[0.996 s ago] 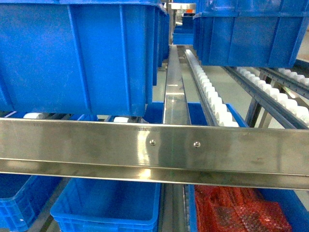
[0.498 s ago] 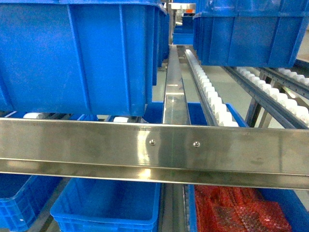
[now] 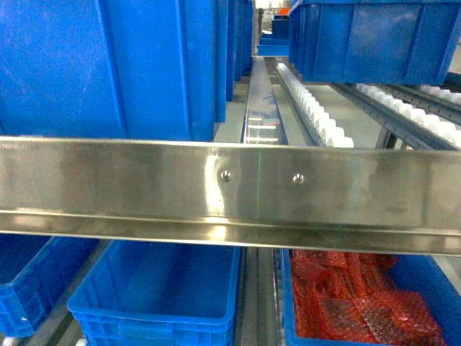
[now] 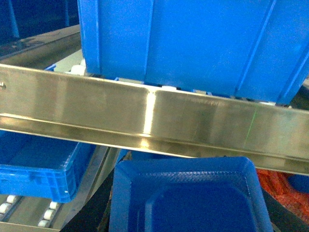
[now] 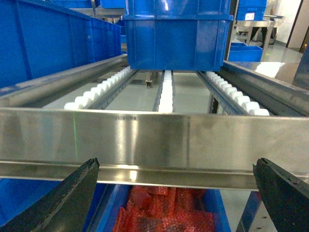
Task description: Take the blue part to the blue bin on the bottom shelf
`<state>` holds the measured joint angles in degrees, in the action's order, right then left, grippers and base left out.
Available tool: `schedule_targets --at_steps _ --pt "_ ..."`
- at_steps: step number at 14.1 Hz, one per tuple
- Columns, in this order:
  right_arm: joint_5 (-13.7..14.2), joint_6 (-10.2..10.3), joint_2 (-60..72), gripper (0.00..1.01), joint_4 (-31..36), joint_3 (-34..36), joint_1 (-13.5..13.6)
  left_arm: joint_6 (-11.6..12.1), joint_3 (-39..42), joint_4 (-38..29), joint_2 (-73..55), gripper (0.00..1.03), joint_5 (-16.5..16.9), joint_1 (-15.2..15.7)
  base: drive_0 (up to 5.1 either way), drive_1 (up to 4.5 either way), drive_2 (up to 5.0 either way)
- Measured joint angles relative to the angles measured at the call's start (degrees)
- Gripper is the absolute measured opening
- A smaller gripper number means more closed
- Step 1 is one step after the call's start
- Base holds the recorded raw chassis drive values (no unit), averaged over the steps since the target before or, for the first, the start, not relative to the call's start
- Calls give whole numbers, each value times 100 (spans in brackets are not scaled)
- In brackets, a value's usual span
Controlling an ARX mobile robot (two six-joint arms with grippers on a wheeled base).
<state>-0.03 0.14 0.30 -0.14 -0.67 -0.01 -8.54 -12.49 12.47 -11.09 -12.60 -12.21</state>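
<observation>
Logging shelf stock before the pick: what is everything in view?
Steel rail: one, silver, across the middle.
Upper bins: at least two, blue, on rollers.
White rollers: several rows, upper tracks.
Centre lower bin: one, blue, below rail.
Left lower bin: one, blue, lower left.
Packet bin: one, blue, lower right, holding red packets.
Blue part: one, close up in left wrist view.
Right end effector: one, black, open; left partly seen.

I see a steel rail (image 3: pixel 230 191) barring the front w/ tubs (image 3: pixel 108 68) stacked above it. Below, the blue bin (image 3: pixel 155 324) lies open-topped; the next tub (image 3: pixel 432 277) to its right is filled w/ red packets (image 3: pixel 353 295).
</observation>
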Motion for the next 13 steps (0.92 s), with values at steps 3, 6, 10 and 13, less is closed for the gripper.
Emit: schedule_targets --at_steps 3,6,10,13 --pt "0 -2 0 98 -17 0 0 0 0 0 -4 43 -2 0 0 0 0" --pt "0 0 0 98 -13 0 0 0 0 2 -4 43 -2 0 0 0 0" --pt "0 0 0 98 -15 0 0 -2 0 7 -4 43 -2 0 0 0 0" --pt "4 2 0 98 -13 0 0 0 0 0 -4 43 0 0 0 0 0"
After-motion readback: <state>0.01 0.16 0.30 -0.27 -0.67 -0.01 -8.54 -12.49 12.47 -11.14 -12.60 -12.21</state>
